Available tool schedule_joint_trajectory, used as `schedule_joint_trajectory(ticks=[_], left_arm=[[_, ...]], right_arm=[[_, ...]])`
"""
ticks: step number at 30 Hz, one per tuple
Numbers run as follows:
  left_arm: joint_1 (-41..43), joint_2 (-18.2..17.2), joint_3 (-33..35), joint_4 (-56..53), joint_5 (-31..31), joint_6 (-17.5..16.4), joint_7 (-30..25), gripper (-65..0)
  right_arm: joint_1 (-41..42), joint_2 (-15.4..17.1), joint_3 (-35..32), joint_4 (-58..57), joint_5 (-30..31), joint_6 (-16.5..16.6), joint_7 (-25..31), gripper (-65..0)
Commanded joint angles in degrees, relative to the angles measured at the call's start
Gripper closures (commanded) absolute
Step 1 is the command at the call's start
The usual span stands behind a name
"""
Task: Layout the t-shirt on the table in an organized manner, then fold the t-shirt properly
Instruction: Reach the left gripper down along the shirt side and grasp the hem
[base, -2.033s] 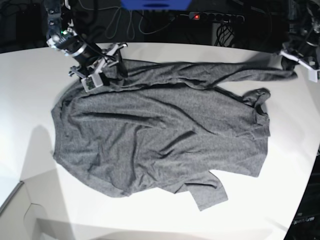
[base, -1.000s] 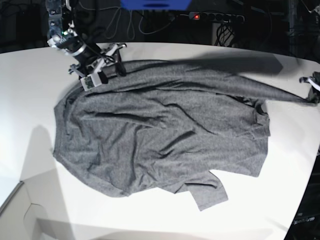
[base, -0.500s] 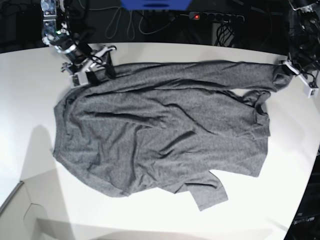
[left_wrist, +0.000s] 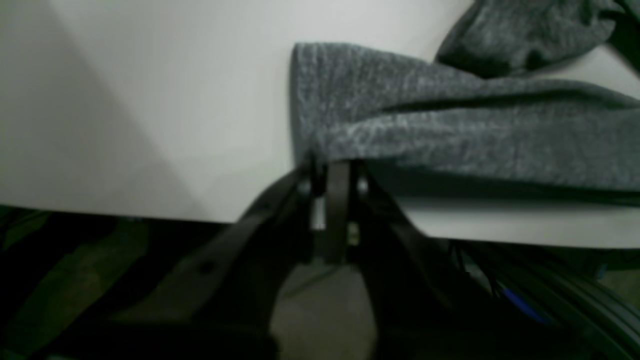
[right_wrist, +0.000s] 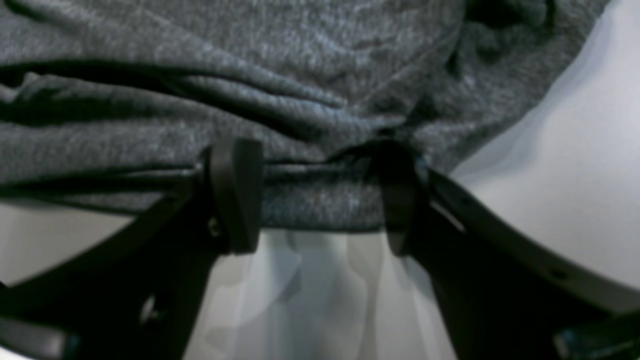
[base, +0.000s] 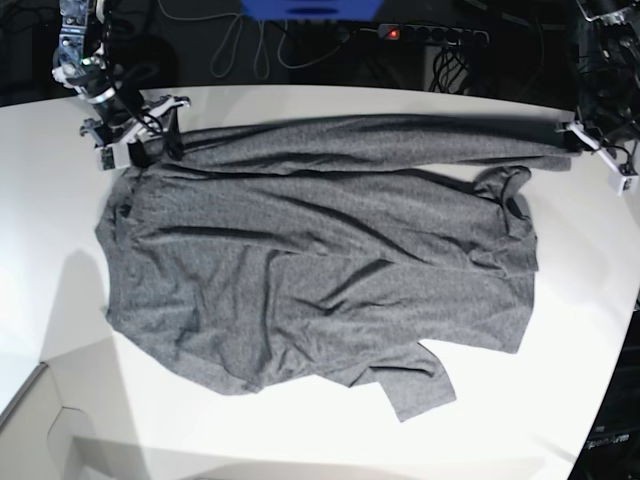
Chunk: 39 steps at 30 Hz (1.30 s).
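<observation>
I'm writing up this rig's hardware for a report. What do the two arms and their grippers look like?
Both grippers have black, flat, paddle-like fingers on angled black struts. In the base view the right gripper sits on a silver-and-black wrist with white brackets, dark cables and a small green part. The left gripper, at the frame's edge, shows white bracket parts and dark cabling; the rest is too dark to tell.

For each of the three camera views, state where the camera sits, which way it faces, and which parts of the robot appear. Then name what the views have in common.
Base: high above, looking down on the table and the spread t-shirt; both arms at the far corners.
Left wrist: behind the left gripper, facing a sleeve end at the table edge; jaws nearly closed on the cloth.
Right wrist: behind the right gripper, facing bunched fabric; its spread fingers straddle the fabric edge.
Shared: all show the t-shirt on the table.
</observation>
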Motion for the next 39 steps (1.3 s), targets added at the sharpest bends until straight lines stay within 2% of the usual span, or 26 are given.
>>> schedule_joint_trajectory(ticks=[1,6,9,13,17,21,24,29,33,35,37,39], left_arm=[[-0.4,-1.3,-0.7,1.2,-0.6,0.0,-0.2,-9.1],[-0.3,-1.1,-1.4,3.3,-1.1,0.0,-0.6,-34.0],[-0.8,0.8,-4.2,7.0,-1.1,0.0,-0.6,-39.8],[-4.8,4.7,-6.8,10.6,-1.1,0.0,-0.6,-39.9],[-11.2,8.5,-4.1,8.3,-0.2,0.3,-0.6,-39.9],[-15.9,10.7,1.1,2.6,4.0,0.6,-0.7,-40.2],[-19.8,12.5,1.8,-3.0,8.5,0.5,-1.1,-40.3],[-25.7,12.9,2.1,-7.8,10.3,0.5,-6.8,-40.3],[-33.7,13.0,2.2,-10.9,10.9,0.7,-10.4,-39.7],[-38.5,13.0,2.3,-15.8,11.0,0.7,-11.5,-36.9],[-42.6,13.0,2.7,-22.0,11.2,1.1,-12.7,-31.5],[-46.4,12.5,5.9,-30.0,13.4,3.7,-15.6,-23.4]], right_arm=[[-0.5,0.3,0.0,0.5,-0.3,-0.5,-1.0,-37.6],[-0.6,0.4,0.0,0.5,-0.3,-0.5,-1.0,-37.6],[-0.6,0.4,0.0,0.5,-0.3,-0.5,-1.0,-37.6],[-0.5,0.2,-0.1,0.5,-0.3,-0.5,-1.0,-37.6],[-0.3,0.1,-0.1,0.5,-0.3,-0.5,-1.0,-37.6],[-0.2,0.0,-0.1,0.5,-0.3,-0.5,-1.1,-37.6],[-0.2,0.0,-0.1,0.5,-0.3,-0.5,-1.1,-37.6],[-0.2,0.0,-0.1,0.4,-0.3,-0.5,-1.1,-37.6],[-0.1,0.0,-0.1,0.4,-0.3,-0.5,-1.0,-37.3],[-0.1,0.0,-0.1,0.4,-0.3,-0.5,-1.0,-37.3],[-0.1,0.0,-0.1,0.4,-0.3,-0.5,-1.0,-37.3],[0.0,0.0,-0.1,0.4,-0.3,-0.5,-1.0,-37.3]])
